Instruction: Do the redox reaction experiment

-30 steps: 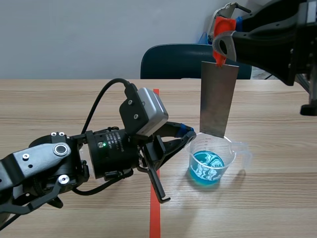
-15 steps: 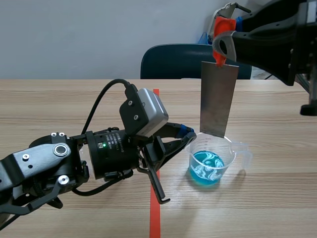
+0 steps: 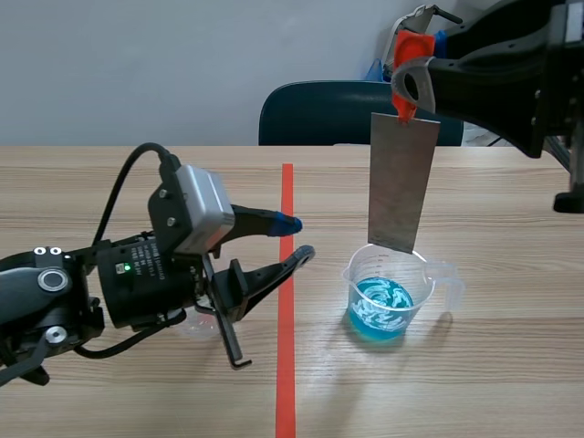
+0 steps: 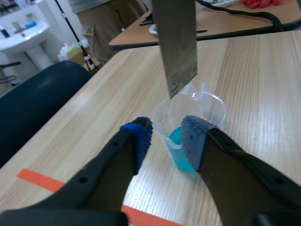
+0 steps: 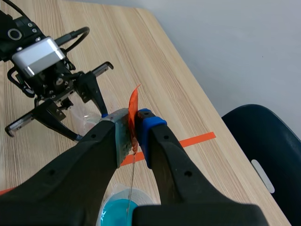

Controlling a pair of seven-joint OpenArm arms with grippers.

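Left gripper (image 3: 298, 239) withdrawn from the beaker (image 3: 392, 297). One second ago, and half a second ago, its fingers (image 3: 274, 221) reached the beaker's left wall, with the blue pad just beside the rim. The fingertips now stand apart from the beaker, over the tape line (image 3: 286, 383) to its left, and bare bench (image 3: 511, 365) shows between them and the beaker. The whole left arm has shifted back, away from the beaker.

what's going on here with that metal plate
The right end effector holds a metal plate upright by its orange-red top, hanging over a clear beaker of blue liquid; the lower edge sits about at the rim, above the liquid. The left end effector is open, beside the beaker, touching nothing.
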